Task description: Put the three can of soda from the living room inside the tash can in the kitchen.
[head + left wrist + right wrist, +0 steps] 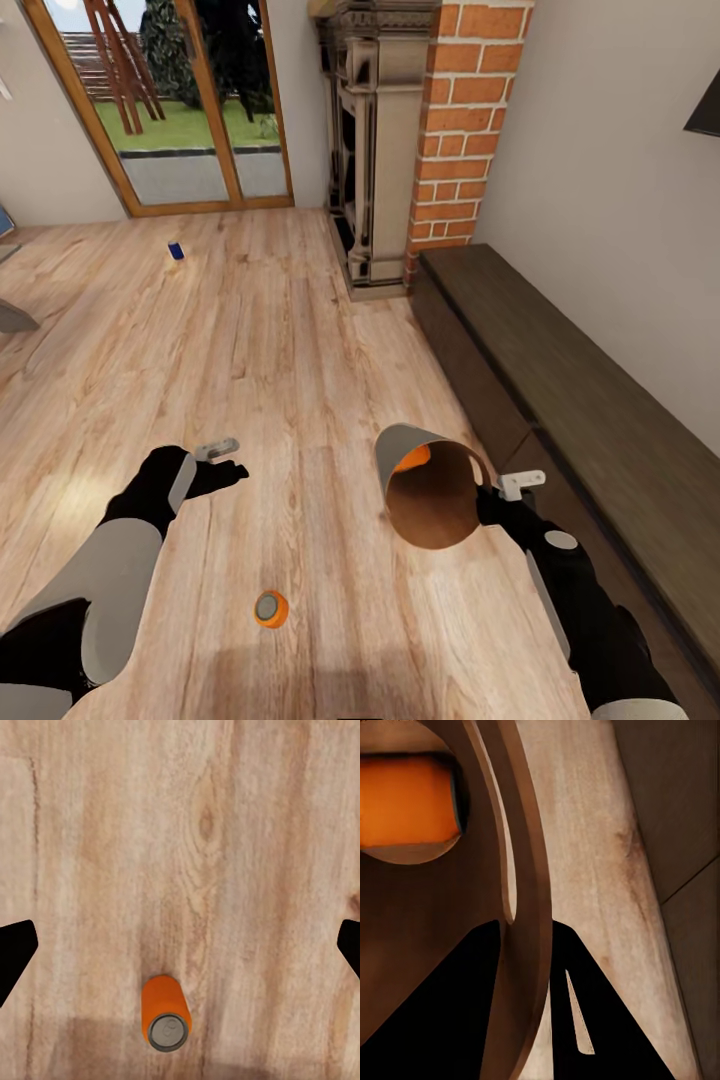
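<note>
One can stands on the floor near the robot, left of the tilted trash can, which holds a second can. A third can stands far ahead by the glass doors, left of the fireplace. A low cabinet runs along the right wall.

Nothing here carries readable writing: the orange can on the floor shows a plain side and silvery top.

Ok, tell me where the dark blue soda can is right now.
In the head view the blue can stands on the wood floor, far ahead and to the left, near the glass doors, well away from the trash can.
</note>
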### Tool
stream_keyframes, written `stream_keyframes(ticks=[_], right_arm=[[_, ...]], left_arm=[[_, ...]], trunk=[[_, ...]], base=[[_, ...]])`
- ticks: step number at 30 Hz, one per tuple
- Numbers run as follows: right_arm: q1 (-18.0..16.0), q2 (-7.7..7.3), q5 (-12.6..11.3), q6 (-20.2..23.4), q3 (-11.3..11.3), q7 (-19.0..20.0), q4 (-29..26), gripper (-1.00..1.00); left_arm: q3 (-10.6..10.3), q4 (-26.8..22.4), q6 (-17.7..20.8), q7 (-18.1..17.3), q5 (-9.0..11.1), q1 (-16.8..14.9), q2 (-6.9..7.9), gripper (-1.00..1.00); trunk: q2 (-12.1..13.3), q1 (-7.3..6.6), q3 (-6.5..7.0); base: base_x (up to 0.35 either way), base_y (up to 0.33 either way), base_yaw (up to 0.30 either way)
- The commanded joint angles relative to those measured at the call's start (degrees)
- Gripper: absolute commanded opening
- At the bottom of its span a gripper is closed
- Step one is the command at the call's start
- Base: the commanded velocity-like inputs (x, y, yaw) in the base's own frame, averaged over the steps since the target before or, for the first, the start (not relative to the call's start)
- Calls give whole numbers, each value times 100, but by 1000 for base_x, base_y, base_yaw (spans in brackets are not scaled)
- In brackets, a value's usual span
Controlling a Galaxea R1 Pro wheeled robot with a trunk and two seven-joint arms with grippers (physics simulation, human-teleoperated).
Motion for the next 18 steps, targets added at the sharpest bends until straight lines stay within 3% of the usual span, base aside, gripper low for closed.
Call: stream_keyframes(ticks=[1,18], right_arm=[[-15,-6,-50,4,1,34,-18,-100],[-191,-40,-55,6,-12,50,-20,-100]], left_arm=[[0,0,0,2,0,0,-3,100],[0,0,-26,28,0,31,-102,100]], trunk=[[-42,22,-18],[-724,395,-323]], base=[[0,0,0],[0,0,0]])
